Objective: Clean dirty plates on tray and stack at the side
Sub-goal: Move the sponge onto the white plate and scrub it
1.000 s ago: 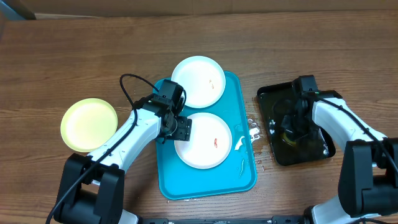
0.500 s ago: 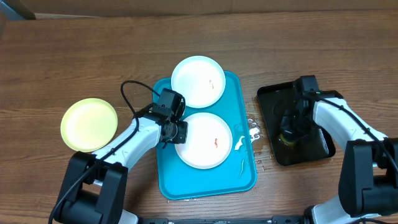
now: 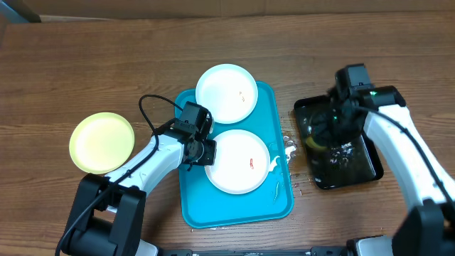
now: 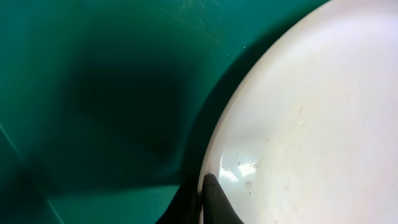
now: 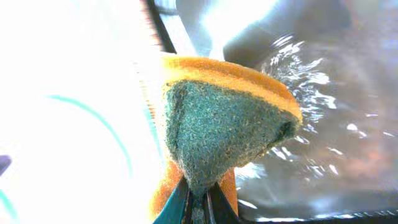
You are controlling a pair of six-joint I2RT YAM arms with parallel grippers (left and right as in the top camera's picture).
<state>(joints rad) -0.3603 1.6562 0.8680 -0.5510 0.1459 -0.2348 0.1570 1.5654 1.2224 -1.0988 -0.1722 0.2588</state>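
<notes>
so, tray [image 3: 234, 208] mid-table, long axis far-to-near, near end kicked slightly right. black tray [image 3: 355, 171] off to its right, wet.

progress: roughly 1 of 3 done, I'd say. yellow-green plate [image 3: 102, 142] sits on table at left, looks clean, stack of 1. 2 still on tray, both with red smears: upper white plate [image 3: 226, 94] overhanging middle of far edge, lower white plate [image 3: 240, 160] centre. plates round, no axis.

left gripper [image 3: 206, 152]: fingers look pinched on lower white plate, left rim. right gripper [image 3: 323, 135] over black tray, fingers clamped on sponge [image 5: 224, 137], green scrub face toward wrist camera.
</notes>
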